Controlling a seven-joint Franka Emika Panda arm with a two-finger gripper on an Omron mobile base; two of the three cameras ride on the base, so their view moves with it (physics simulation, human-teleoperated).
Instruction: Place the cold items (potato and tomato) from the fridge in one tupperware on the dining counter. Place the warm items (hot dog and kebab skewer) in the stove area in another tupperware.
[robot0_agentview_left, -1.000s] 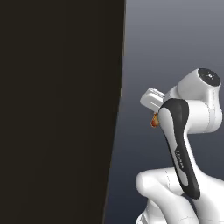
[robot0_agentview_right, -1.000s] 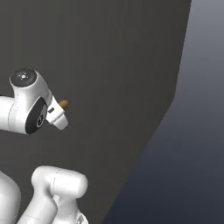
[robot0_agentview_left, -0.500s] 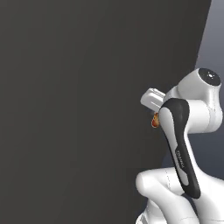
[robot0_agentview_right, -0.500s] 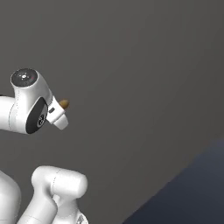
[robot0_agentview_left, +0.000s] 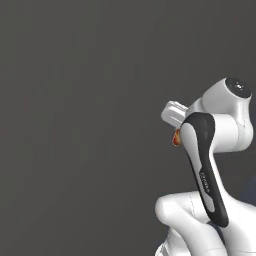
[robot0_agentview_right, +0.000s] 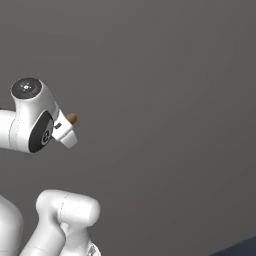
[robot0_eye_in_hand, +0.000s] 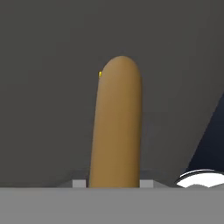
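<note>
The hot dog (robot0_eye_in_hand: 116, 127), a long brown roll with a speck of yellow near its tip, stands straight up between my fingers in the hand view. My gripper (robot0_eye_in_hand: 113, 181) is shut on its lower end. From the left base view an orange-brown bit of the hot dog (robot0_agentview_left: 176, 138) peeks out beside the folded arm, where the gripper (robot0_agentview_left: 175, 131) sits under the white hand. In the right base view its brown tip (robot0_agentview_right: 72, 118) pokes out past the hand. The potato, tomato, kebab skewer and tupperware are out of view.
A flat dark grey surface (robot0_agentview_left: 80, 125) stands close in front of the arm and forms the background in both base views. A dark blue strip (robot0_agentview_right: 242, 246) shows at the lower right corner, and again at the right of the hand view (robot0_eye_in_hand: 212, 135).
The whole picture has shifted: the grey surface's edge has swept to the right, so the base has moved. The arm keeps its folded pose with the hot dog in the gripper.
</note>
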